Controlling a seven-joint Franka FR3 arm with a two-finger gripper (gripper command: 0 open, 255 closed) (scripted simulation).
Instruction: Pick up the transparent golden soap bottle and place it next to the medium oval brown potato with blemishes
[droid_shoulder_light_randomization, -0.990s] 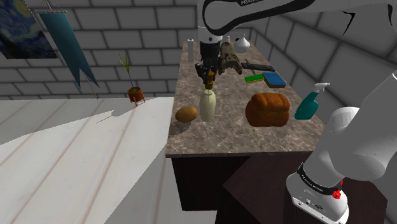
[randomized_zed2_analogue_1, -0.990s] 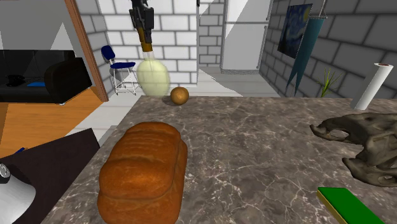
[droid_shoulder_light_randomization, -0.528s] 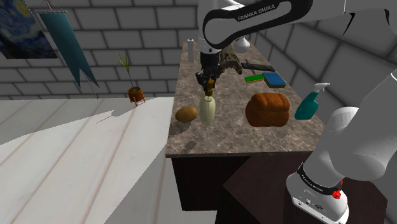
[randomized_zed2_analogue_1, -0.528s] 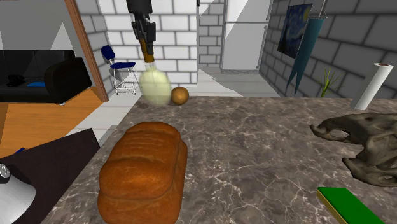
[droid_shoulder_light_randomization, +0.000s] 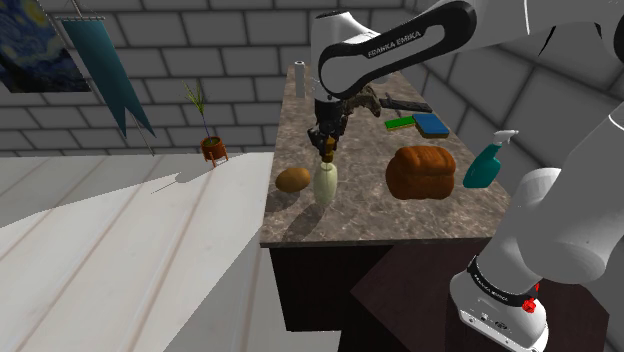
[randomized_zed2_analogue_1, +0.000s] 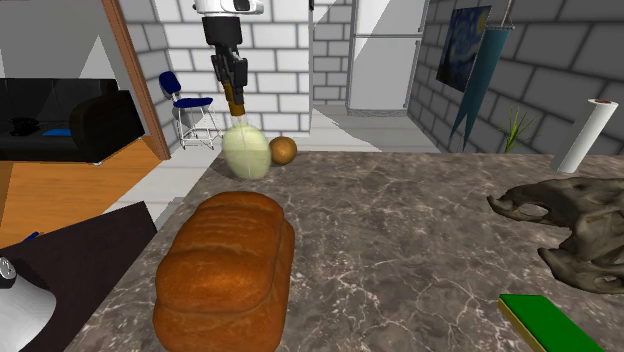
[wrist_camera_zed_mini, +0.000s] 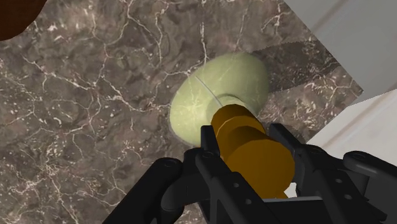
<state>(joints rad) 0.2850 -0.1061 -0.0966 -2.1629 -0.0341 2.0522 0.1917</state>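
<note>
While gripper (droid_shoulder_light_randomization: 326, 143) clamps amber cap (wrist_camera_zed_mini: 251, 143), bottle (droid_shoulder_light_randomization: 325, 184) hangs near-upright, pale yellow-green body just beside potato (droid_shoulder_light_randomization: 293, 180) at counter (droid_shoulder_light_randomization: 380, 215) edge; contents indiscernible. Bread (droid_shoulder_light_randomization: 420, 172) well apart.

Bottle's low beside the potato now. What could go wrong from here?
1. The fingers clasp only the cap; the rounded bottle could tip on release.
2. It is close to the potato, so a sway may set that rolling.
3. Both stand near the counter edge at the shoulder view's left; a topple could reach the floor.
</note>
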